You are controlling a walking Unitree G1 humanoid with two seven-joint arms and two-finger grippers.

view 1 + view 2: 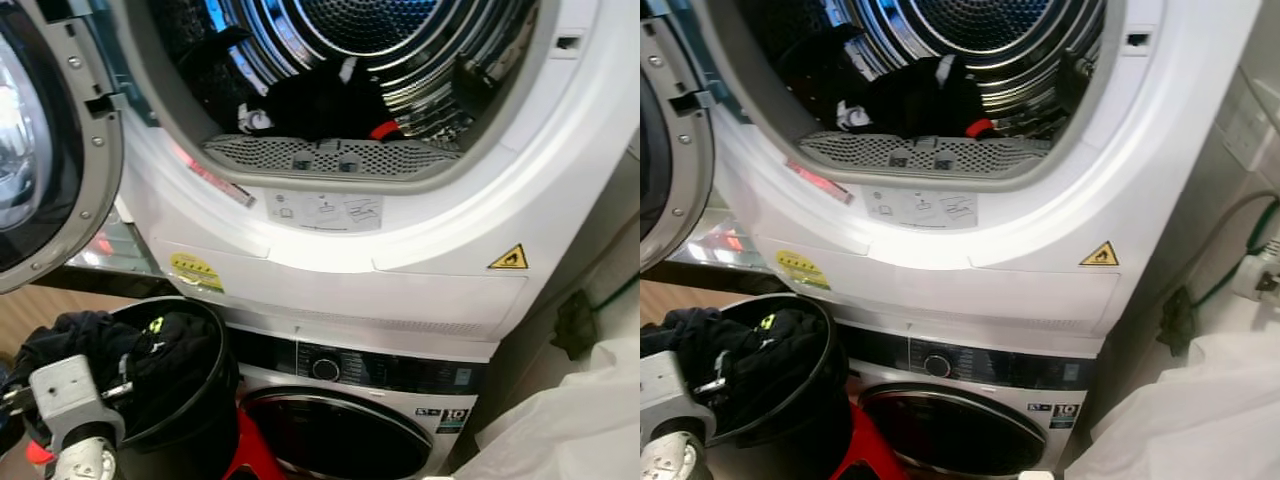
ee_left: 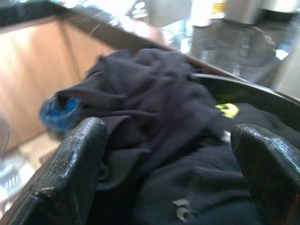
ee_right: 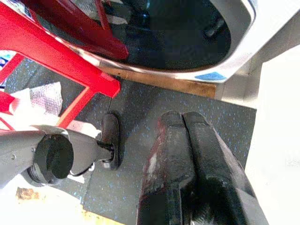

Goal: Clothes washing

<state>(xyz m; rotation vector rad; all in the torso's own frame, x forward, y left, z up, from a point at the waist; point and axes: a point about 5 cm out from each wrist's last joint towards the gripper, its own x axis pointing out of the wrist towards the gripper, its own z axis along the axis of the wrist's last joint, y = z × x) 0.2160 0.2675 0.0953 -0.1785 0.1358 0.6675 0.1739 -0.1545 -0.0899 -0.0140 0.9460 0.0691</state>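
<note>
Stacked dryer (image 1: 420, 250) w/ flame warning sticker (image 1: 508, 259) over washer (image 1: 370, 400). L gripper (image 2: 164, 154) spread open around dark clothes (image 2: 154, 117) in black bucket (image 1: 205, 420). R gripper (image 3: 190, 154) closed, empty, pointing at floor (image 3: 136, 112).

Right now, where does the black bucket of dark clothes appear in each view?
Left eye view: black bucket at lower left, below the open dryer drum.
Right eye view: lower left.
Left wrist view: its rim curves behind the dark clothes.
Right wrist view: not in it.
Shared landmark: the yellow-green logo on the clothes.
</note>
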